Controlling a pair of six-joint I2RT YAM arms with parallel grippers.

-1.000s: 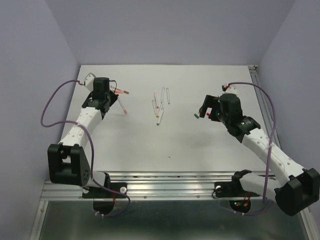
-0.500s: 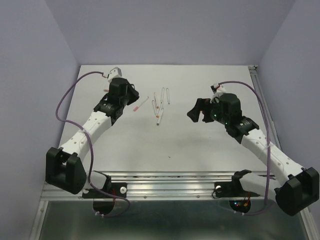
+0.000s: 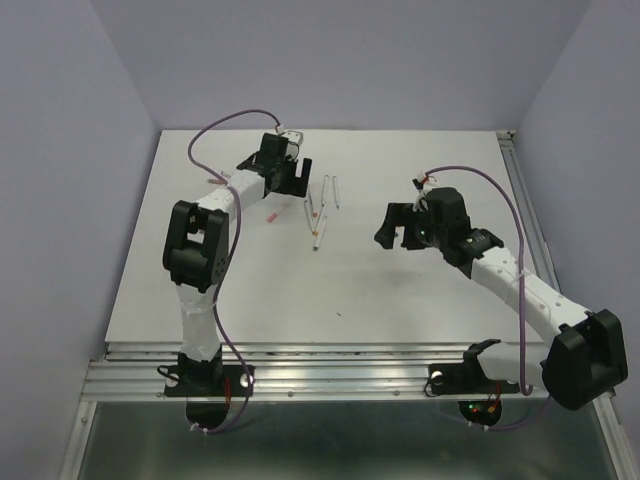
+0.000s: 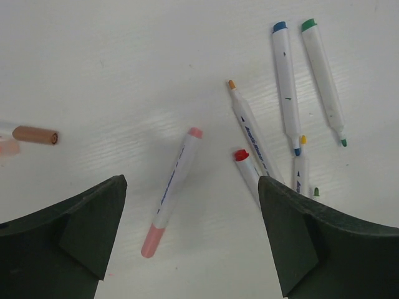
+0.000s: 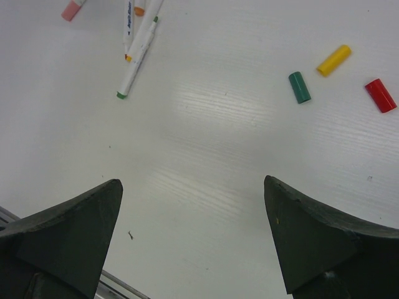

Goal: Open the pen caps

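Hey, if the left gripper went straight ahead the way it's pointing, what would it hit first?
Most likely the pink pen, lying on the table right ahead of the open left gripper. Depth is unclear, so it may touch bare table just beside it.

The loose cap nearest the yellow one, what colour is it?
Green cap, best in right wrist view.

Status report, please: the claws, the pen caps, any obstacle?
Both open, empty: left claw, right claw. Loose near right claw: green cap, yellow cap, red cap. By left claw, pink pen looks capped. No obstacle seen.
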